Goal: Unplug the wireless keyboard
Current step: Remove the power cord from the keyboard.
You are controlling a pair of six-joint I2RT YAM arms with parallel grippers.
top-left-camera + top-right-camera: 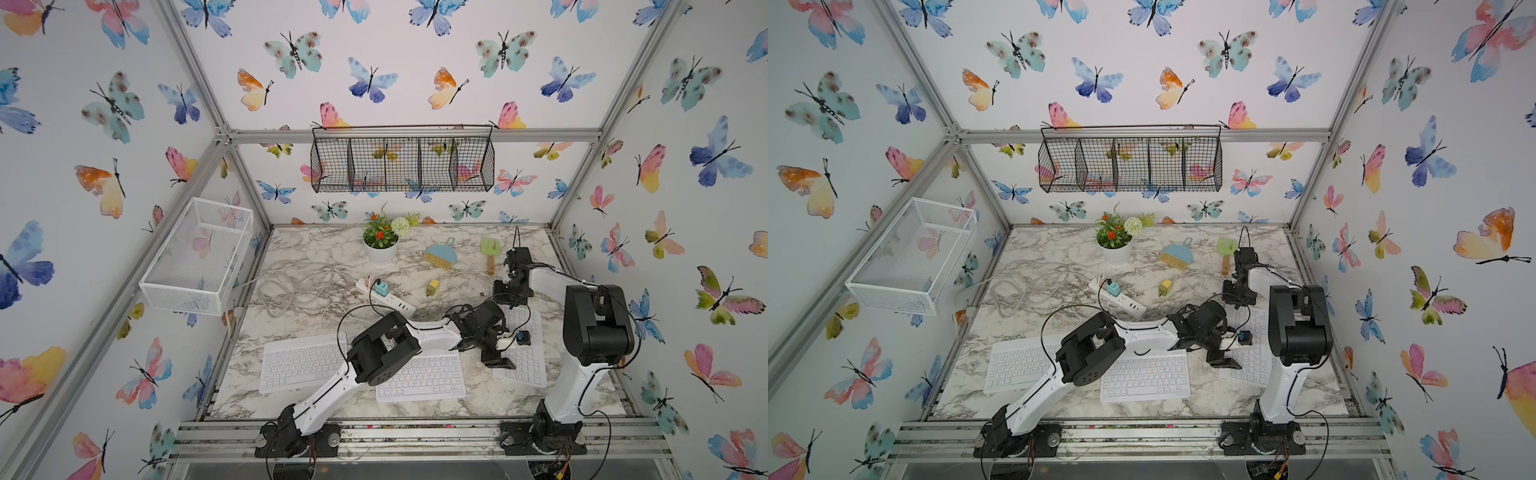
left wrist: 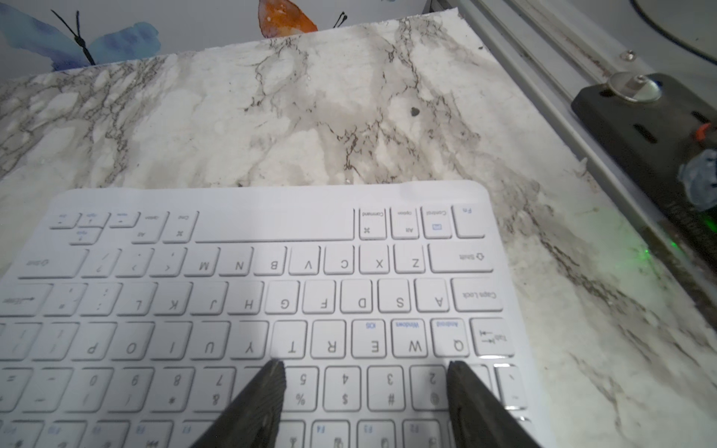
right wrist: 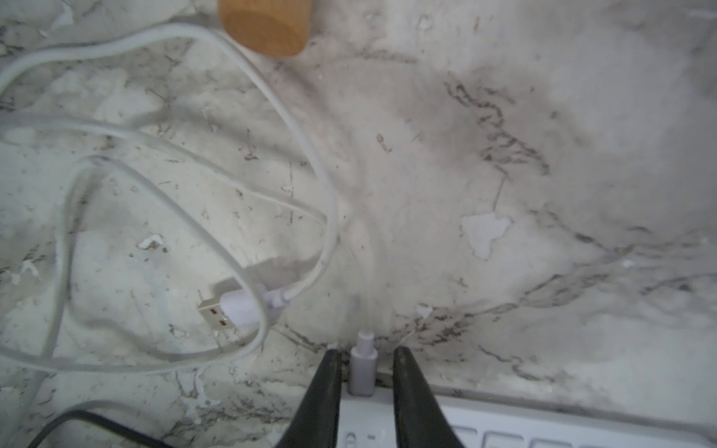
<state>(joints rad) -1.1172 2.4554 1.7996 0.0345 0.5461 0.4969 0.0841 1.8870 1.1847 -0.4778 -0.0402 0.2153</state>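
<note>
Left arm (image 1: 428, 332) and right arm (image 1: 598, 320) sit nearest us, both at the rightmost keyboard (image 1: 525, 370) on the worktop (image 1: 311, 245). We log the left end effector (image 2: 364, 372) spread wide, empty, tips down on the number row, likely pinning the keyboard for the pull. Right end effector (image 3: 366, 358) straddles the plug (image 3: 362, 368) in its far edge, jaws narrowly apart, not yet clamped on it.
</note>
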